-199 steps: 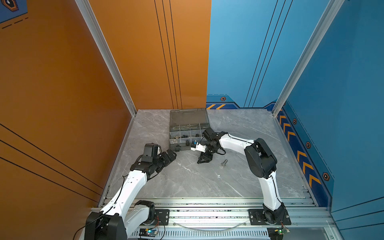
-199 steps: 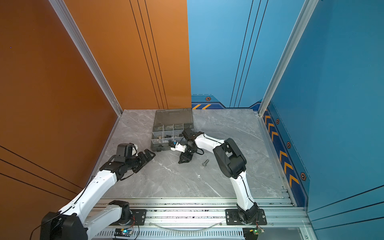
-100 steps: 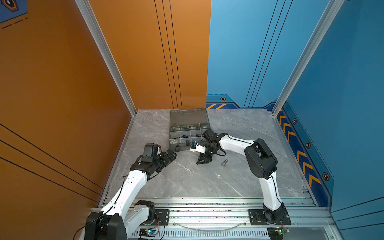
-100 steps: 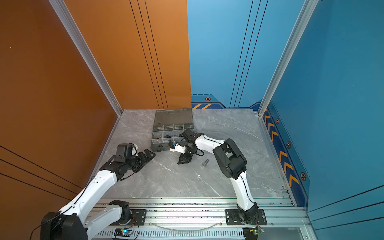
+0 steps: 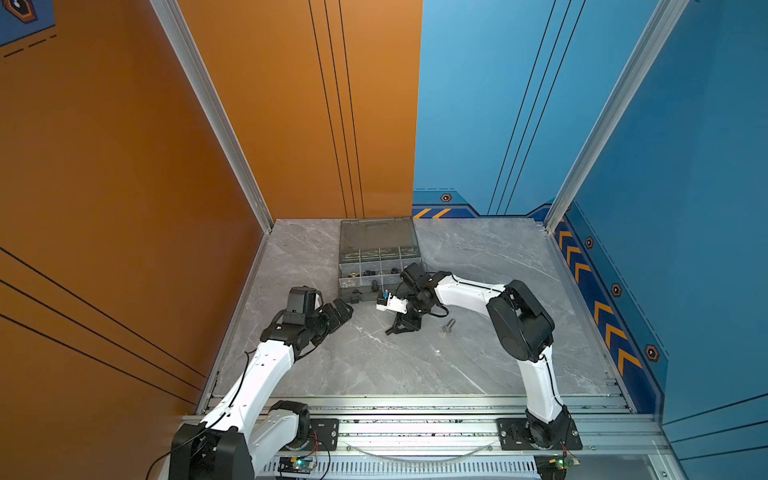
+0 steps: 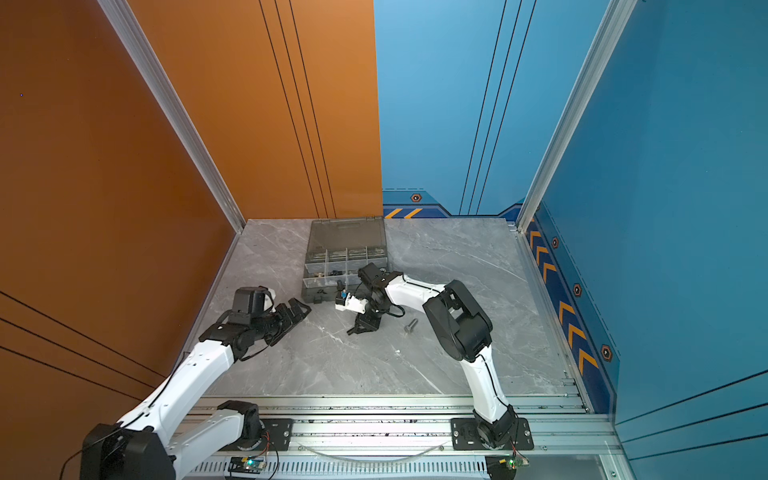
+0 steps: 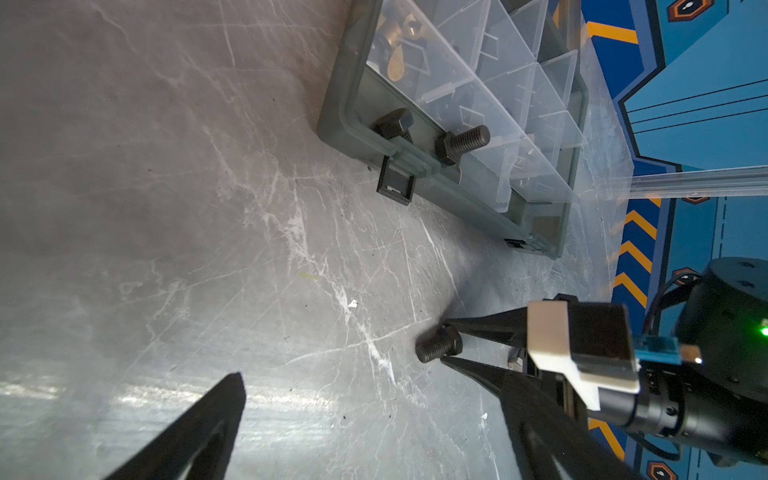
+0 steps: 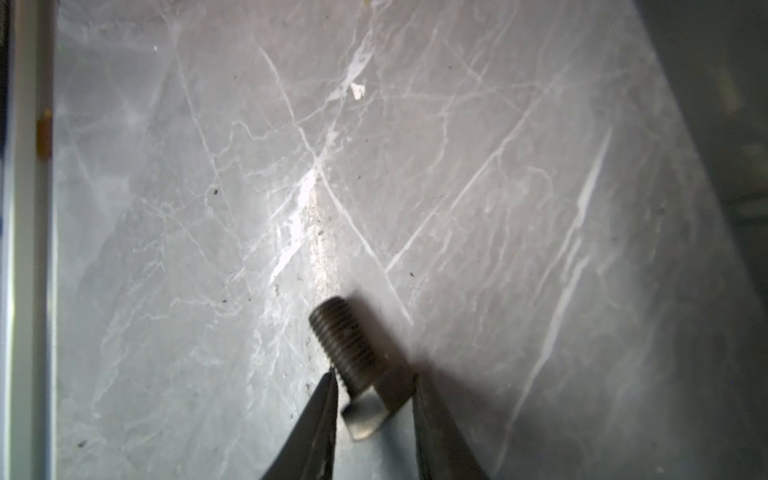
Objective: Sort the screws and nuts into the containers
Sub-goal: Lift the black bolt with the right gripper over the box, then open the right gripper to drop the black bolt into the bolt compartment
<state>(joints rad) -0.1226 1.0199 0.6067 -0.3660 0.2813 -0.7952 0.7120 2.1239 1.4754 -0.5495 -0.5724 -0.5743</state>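
A short black screw lies on the grey marble table; it also shows in the left wrist view, black screw. My right gripper is closing around its head end, one fingertip on either side, low on the table in both top views. A silver screw lies just right of it. The open organiser case holds the containers. Two black screws lie in its front row, and brass wing nuts sit in a corner compartment. My left gripper hangs open and empty, left of the case's front.
The case's smoky lid lies open towards the back wall. A black latch sticks out from the case's front rim. Orange wall stands on the left, blue wall on the right, and a metal rail runs along the table's front.
The right gripper's jaws have narrowed around the black screw on the table. The left arm has not moved.
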